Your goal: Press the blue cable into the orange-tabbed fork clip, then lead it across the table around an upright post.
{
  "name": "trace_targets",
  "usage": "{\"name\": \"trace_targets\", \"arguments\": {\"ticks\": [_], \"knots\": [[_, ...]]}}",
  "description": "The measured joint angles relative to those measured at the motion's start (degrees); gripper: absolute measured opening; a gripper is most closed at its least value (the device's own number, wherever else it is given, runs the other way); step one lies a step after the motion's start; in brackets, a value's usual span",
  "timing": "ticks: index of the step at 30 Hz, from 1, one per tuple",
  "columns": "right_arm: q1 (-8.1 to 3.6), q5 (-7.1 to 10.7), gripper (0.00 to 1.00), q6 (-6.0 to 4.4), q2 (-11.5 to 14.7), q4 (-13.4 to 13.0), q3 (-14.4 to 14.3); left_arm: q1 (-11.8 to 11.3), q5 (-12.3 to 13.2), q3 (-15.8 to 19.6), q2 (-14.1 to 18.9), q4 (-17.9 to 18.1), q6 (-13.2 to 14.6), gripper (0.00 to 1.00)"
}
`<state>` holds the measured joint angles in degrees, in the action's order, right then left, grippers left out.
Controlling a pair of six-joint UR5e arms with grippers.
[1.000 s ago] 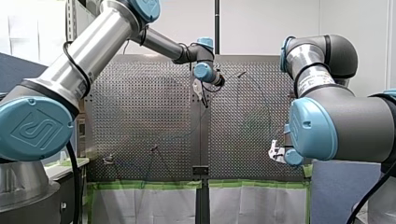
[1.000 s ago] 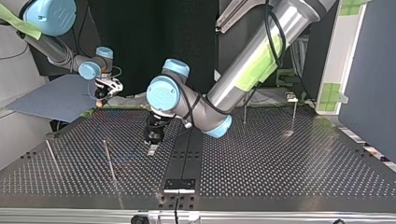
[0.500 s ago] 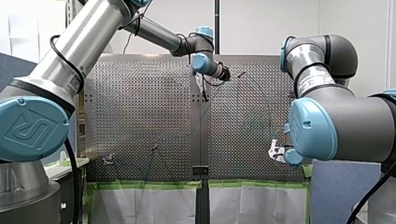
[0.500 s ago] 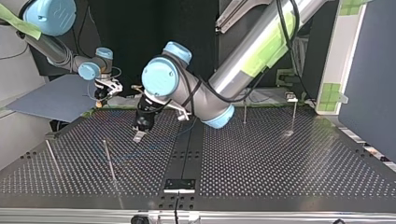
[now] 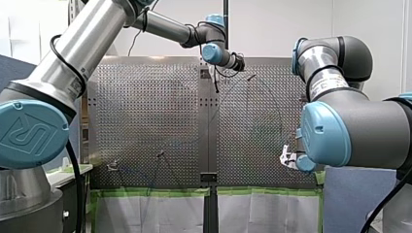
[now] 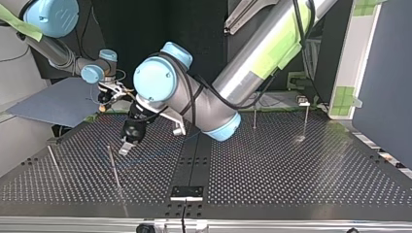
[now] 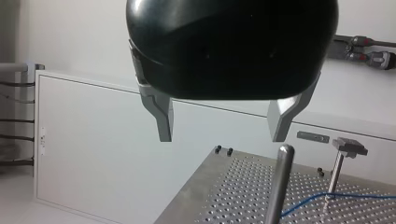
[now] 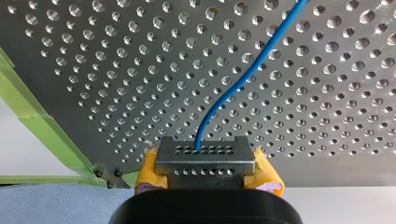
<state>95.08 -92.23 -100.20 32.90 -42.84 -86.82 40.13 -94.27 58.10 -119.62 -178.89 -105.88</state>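
the blue cable (image 8: 243,79) comes out from between the fingertips of my right gripper (image 8: 205,158) and curves away over the perforated table (image 8: 93,70). its near end goes into a drilled metal block (image 8: 205,163) flanked by the yellow pads (image 8: 148,170), so this pincer is closed tight with the cable in its grip. a strip of green tape (image 8: 37,121) edges the table beside it. in the top view this gripper hangs at the table's far edge, at the view's left.

my left gripper (image 7: 222,137) is wide apart, its two metal fingers (image 7: 161,116) spread with nothing between them. ahead of it and a little below stands an upright post (image 7: 280,186) with a rounded top, close to one fingertip but not touching it. further off is a second post (image 7: 340,168) with a flat head, and a stretch of the blue cable runs across the table to its foot. in the top view my left gripper hovers low over the table, left of the middle, just beside a thin post.
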Motion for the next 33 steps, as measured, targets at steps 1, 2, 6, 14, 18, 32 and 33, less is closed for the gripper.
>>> {"name": "trace_targets", "arguments": {"ticks": [1,2,6,14,18,32,33], "knots": [[0.0,0.0,0.0,0.0,0.0,0.01,0.0,0.04,-0.05,-0.24,-0.03,-0.45,0.13,1.0],[0.01,0.01,0.0,-0.01,-0.01,0.02,0.01,0.1,-0.2,-0.46,-0.14,-1.12,0.44,1.0],[0.06,0.02,0.0,-0.01,0.0,0.03,0.01,0.46,-1.22,-1.33,-1.59,-3.46,2.36,1.0],[0.12,0.02,0.0,-0.02,0.02,0.03,0.01,1.21,-5.23,-2.63,-3.88,-8.37,7.15,1.0],[0.11,0.02,0.0,-0.06,0.0,0.09,0.01,1.36,-5.76,-3.06,-3.94,-10.27,9.52,1.0],[-0.17,0.08,0.0,-0.25,-0.04,0.15,0.0,2.01,-6.14,-3.32,-3.9,-7.49,13.44,1.0],[-0.19,0.09,0.0,-0.26,-0.04,0.16,0.0,2.07,-6.17,-3.35,-3.9,-7.12,13.23,1.0]]}}
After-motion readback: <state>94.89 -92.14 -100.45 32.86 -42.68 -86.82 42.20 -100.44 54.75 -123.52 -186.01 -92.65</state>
